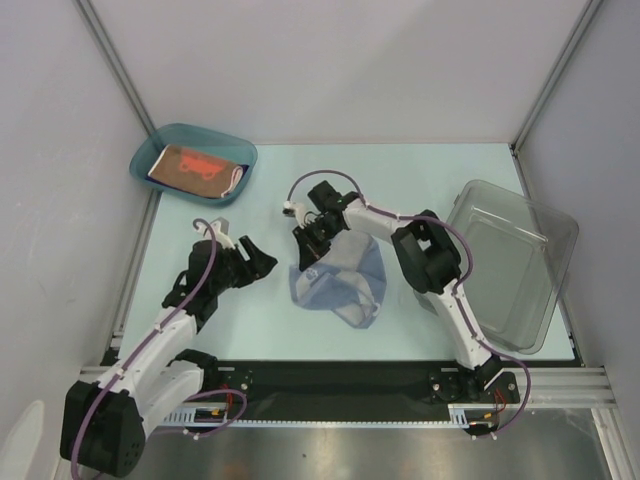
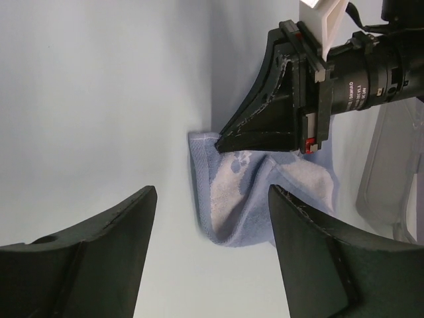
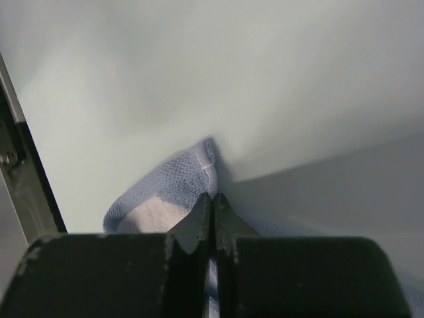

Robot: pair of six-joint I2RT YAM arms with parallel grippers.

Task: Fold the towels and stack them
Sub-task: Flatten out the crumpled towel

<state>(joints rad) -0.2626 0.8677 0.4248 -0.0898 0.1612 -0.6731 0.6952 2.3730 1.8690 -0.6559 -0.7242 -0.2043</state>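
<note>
Lying rumpled at the frame's centre, the light-blue cloth towel (image 1: pixel 345 285) was not yet folded. My right pincer (image 1: pixel 306 248) was clamped on its upper-left edge, and my left pincer (image 1: pixel 262 260) stood wide and empty just to its left. One folded brown-red towel (image 1: pixel 190 165) sat in the teal plastic tray (image 1: pixel 247 158), upper left.

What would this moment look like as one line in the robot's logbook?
right gripper: shut on light-blue towel edge | left gripper: open, empty, beside that towel | brown-red towel: lying in teal tray
</note>
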